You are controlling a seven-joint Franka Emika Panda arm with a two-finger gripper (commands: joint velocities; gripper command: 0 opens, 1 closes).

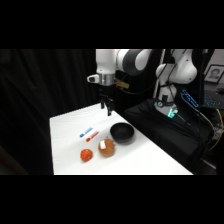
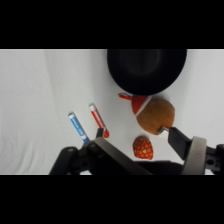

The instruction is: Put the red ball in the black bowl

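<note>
My pincer point(image 1: 106, 107) released, fingers apart above white table point(image 1: 145, 157), dark curtain behind, red ball point(image 1: 86, 155) near front edge, beside brown object point(image 1: 106, 147), black bowl point(image 1: 122, 132) apart, two markers point(image 1: 89, 134) nearby.

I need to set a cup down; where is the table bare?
Bare: the white table right of the small red ball, and behind the blue marker. Crowded: thin red marker, orange-brown rounded object and round black bowl.
</note>
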